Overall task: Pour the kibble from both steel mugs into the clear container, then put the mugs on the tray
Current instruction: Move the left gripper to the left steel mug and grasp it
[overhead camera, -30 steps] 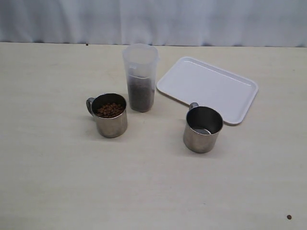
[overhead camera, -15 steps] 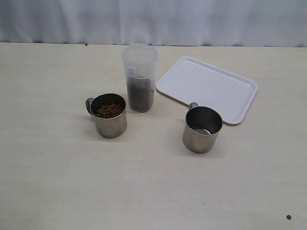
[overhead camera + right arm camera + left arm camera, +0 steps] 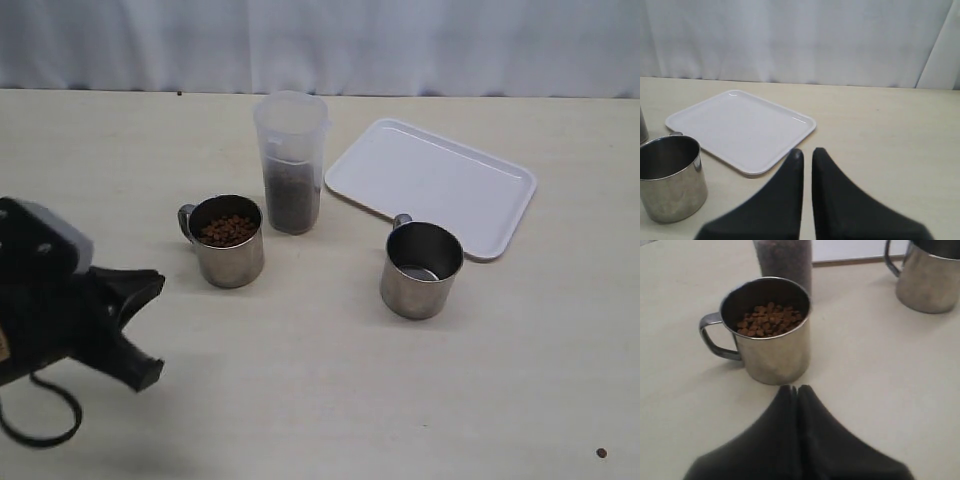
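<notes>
One steel mug (image 3: 228, 243) (image 3: 767, 335) holds brown kibble (image 3: 771, 319), its handle on the side away from the clear container. The clear container (image 3: 292, 160) stands just behind it, its lower part filled with kibble (image 3: 292, 205). The second steel mug (image 3: 421, 268) (image 3: 670, 177) looks empty and stands by the white tray (image 3: 430, 180) (image 3: 740, 127). My left gripper (image 3: 796, 387) is shut on nothing, tips just short of the full mug; its arm (image 3: 60, 310) shows at lower left. My right gripper (image 3: 807, 151) is shut but for a thin slit, empty, well short of the tray.
A pale curtain (image 3: 320, 40) closes the back of the beige table. A small dark speck (image 3: 602, 453) lies near the front right corner. A black cable loop (image 3: 40, 425) hangs below the left arm.
The left arm has come into the exterior view from the lower left, toward the full mug. Mugs, container and tray have not moved.
</notes>
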`<state>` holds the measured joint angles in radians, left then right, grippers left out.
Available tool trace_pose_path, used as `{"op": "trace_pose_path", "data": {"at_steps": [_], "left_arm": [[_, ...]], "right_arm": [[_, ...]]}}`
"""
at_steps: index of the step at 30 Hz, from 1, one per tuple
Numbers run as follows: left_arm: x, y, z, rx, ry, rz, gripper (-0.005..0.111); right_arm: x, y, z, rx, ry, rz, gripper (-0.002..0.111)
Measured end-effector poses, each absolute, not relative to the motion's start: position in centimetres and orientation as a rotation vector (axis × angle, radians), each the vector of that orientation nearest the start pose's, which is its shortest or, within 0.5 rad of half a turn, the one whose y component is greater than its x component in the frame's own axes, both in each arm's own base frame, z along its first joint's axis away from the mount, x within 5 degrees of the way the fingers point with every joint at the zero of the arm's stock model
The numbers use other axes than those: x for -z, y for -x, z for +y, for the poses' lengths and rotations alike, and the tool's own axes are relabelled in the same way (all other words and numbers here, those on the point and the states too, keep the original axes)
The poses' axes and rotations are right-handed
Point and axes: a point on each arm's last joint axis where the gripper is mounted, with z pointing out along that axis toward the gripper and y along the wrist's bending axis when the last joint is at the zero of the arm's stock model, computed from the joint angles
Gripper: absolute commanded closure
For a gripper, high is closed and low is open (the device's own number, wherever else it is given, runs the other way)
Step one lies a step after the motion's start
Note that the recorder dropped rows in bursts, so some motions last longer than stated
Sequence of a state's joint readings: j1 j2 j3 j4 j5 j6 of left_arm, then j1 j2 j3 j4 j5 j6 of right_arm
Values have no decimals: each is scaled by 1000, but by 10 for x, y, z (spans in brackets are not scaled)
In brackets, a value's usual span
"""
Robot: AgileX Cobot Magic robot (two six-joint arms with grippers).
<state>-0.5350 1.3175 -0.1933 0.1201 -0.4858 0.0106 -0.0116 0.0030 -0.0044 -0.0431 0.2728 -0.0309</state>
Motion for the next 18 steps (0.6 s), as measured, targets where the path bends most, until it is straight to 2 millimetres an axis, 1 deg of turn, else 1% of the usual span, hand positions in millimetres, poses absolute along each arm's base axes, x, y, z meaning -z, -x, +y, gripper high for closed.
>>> {"op": "trace_pose_path", "data": {"at_steps": [1,2,4,6,8,9,10,15,18], "left_arm": [[-149,-172,-105,287,-729,2050,89],[-148,-181,-108,278,-751,2068,79],[-143,-198,-115,263,-802,2129,52],[-139,-209,-119,251,-834,2171,25],[-136,-217,-123,246,-854,2195,10],[-134,-220,-124,243,-869,2198,7],[-133,-223,-126,241,-883,2199,6],[-127,-236,-134,243,-909,2196,7],[-119,-245,-138,245,-916,2209,7]], "right_arm": [[-190,-55,-2,71,45,1755,103],[-190,-55,-2,71,45,1755,103],[-190,-55,-2,71,45,1755,103],[-190,-55,-2,71,45,1755,103],[-190,-55,-2,71,45,1755,103],[-190,-55,-2,71,45,1755,103],[-190,-55,-2,71,45,1755,103],[-190,-55,-2,71,45,1755,103],[-190,-55,-2,71,45,1755,103]]}}
